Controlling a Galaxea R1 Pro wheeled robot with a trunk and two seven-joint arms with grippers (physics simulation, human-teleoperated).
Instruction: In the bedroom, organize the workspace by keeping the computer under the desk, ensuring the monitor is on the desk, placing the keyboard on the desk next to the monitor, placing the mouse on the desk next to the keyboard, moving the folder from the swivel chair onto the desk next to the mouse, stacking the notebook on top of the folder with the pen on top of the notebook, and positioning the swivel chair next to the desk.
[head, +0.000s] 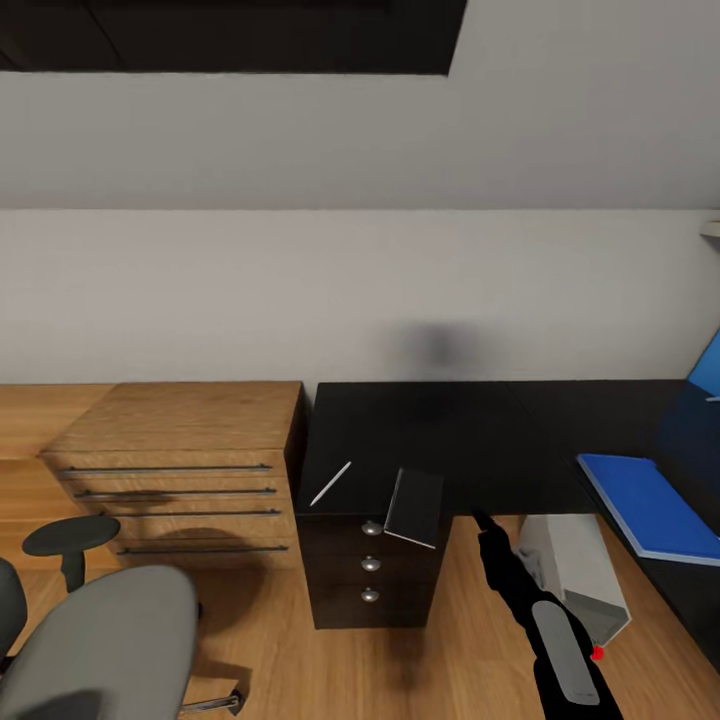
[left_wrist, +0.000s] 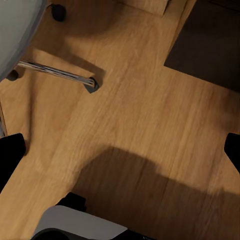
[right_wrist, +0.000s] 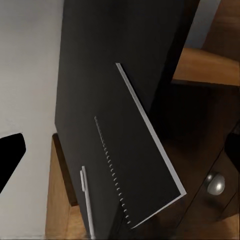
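looks like the notebook step. right gripper (head: 478, 519) reaching toward the notebook (head: 416, 505), fingers spread and empty (corner overhangs the desk (head: 450, 440) edge), pen (head: 331, 483) just beside. folder (head: 648, 503) already on desk. next: close in, pinch the overhang. left gripper (left_wrist: 120, 145) open over floor.

Notebook (head: 415, 506) overhanging desk (head: 470, 430) edge, pen (head: 330, 483) beside

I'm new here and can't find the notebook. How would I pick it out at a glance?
Find the glossy black desk against the white wall, then its end above the drawers with silver knobs. The notebook lies at the front edge there, one corner overhanging. It is dark, flat and rectangular, unlike the thin white pen beside it and the bright blue folder.
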